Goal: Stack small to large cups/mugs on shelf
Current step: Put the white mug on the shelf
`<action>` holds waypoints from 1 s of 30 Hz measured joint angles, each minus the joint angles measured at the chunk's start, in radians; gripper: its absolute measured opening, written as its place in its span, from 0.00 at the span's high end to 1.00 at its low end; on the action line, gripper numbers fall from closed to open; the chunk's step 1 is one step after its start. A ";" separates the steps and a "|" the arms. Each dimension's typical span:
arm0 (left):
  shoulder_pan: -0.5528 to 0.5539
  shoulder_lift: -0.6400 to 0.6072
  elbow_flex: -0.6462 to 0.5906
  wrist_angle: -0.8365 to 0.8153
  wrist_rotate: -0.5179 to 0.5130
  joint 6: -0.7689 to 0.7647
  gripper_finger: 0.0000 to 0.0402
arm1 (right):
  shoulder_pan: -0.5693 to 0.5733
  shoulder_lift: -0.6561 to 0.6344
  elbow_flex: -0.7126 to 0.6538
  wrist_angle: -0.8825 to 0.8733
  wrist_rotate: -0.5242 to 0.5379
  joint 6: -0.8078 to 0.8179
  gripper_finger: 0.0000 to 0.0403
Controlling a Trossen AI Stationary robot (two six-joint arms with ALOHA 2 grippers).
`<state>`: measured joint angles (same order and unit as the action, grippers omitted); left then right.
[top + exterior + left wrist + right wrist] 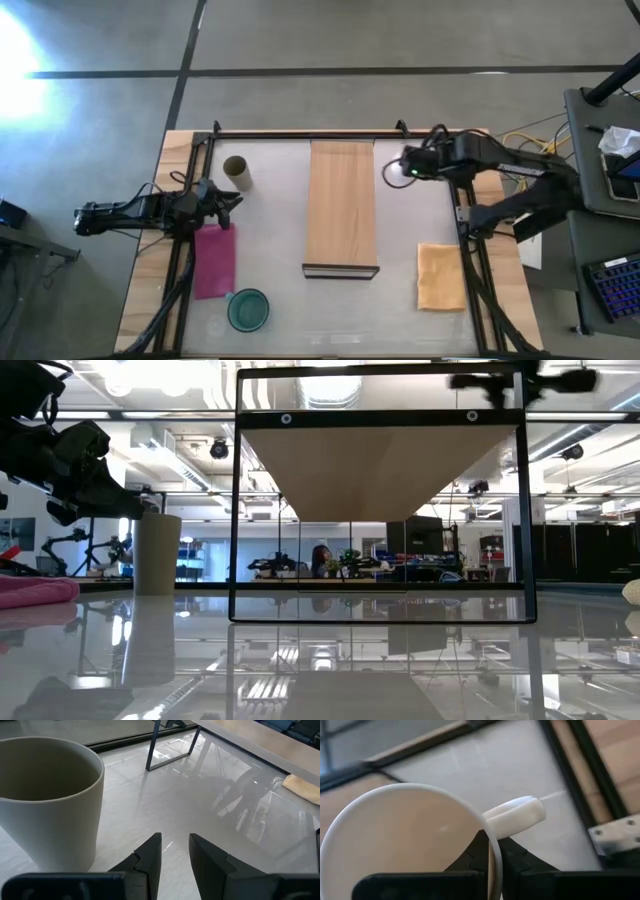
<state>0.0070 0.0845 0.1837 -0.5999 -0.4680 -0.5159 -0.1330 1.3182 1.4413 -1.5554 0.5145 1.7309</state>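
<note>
The beige handleless cup (236, 172) stands upright on the table at the far left; it also shows in the low view (157, 555) and the left wrist view (50, 800). My left gripper (175, 851) hovers beside it, narrowly open and empty; in the high view it is at the left (225, 200). My right gripper (492, 855) is shut on the small white mug (395, 840), just right of the shelf's far end (395, 170). The teal-green mug (248, 310) stands at the near left. The light-wood shelf (341, 208) lies raised on a black frame (380, 470). My right gripper pinches the white mug's rim (490, 837) right beside the handle (517, 815), one finger inside the mug and one outside. The fingers come from above, pointing down. The mug hangs below them with its mouth up.
A pink cloth (214, 260) lies at the left, just nearer than my left gripper. An orange-yellow cloth (440, 277) lies at the near right. The black frame's posts (233, 510) stand under the shelf. A person sits in the room behind.
</note>
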 joint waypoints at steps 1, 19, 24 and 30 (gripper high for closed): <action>0.000 0.000 0.000 0.000 0.000 0.000 0.79 | 0.005 0.041 0.052 0.002 0.014 -0.008 0.97; 0.000 0.000 0.000 0.000 0.000 0.000 0.79 | 0.008 0.482 0.616 -0.010 -0.023 -0.318 0.97; 0.000 0.000 0.000 0.000 0.000 0.000 0.79 | 0.016 0.547 0.670 -0.011 -0.024 -0.215 0.97; 0.000 0.000 0.000 0.000 0.000 0.000 0.79 | 0.025 0.658 0.758 -0.014 -0.016 0.010 0.97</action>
<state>0.0067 0.0845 0.1837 -0.5999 -0.4681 -0.5159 -0.1082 1.9761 2.1994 -1.5698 0.4980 1.7411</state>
